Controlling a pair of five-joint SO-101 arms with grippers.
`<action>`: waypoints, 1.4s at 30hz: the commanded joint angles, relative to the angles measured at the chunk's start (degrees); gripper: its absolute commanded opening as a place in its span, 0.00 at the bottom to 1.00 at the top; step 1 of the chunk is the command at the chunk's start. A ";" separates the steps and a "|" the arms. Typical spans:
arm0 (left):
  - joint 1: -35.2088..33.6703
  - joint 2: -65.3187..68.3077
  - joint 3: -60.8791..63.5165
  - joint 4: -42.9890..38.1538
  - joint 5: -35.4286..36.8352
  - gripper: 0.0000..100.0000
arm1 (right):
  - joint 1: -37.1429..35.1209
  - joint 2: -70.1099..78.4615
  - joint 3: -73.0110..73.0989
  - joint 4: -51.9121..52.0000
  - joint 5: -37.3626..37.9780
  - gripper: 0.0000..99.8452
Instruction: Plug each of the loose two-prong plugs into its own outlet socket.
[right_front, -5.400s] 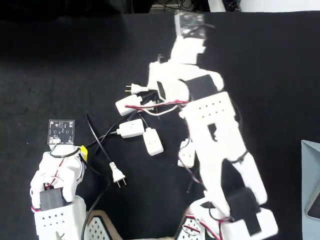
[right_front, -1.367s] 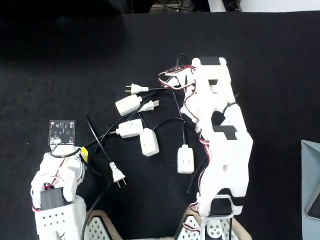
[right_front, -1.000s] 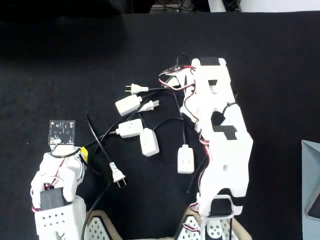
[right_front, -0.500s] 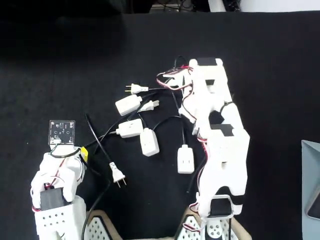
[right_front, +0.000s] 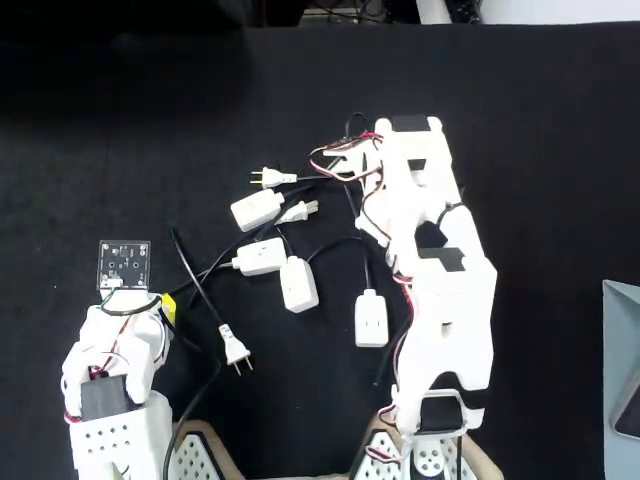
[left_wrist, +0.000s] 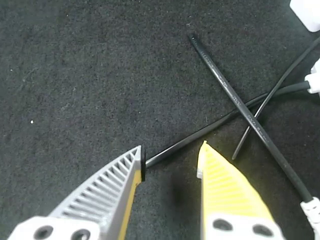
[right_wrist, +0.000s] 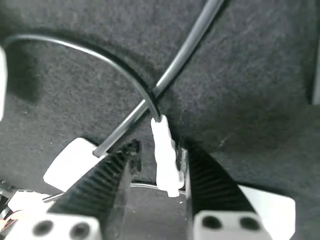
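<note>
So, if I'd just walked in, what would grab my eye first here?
Probably the big white right arm, stretched out over the black table, with the right tool open around a small white plug. Just left of it lies a tangle of white sockets and loose plugs on black cords. The left arm sits folded at the near left corner, the left tool open above a cord.

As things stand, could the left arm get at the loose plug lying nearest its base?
Probably yes. The left arm sits close to that plug, its jaws stand open and empty, and only black cables lie between them.
</note>
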 joint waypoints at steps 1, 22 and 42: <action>-0.57 -0.35 -0.66 -0.26 -0.26 0.19 | 0.26 0.22 -1.63 1.49 -0.79 0.12; -0.57 -0.35 -0.66 -0.26 -0.26 0.19 | 1.85 -1.98 -0.57 2.46 -0.79 0.08; -0.57 -0.35 -0.66 -0.26 -0.26 0.19 | 4.48 -2.07 1.45 2.46 -0.70 0.11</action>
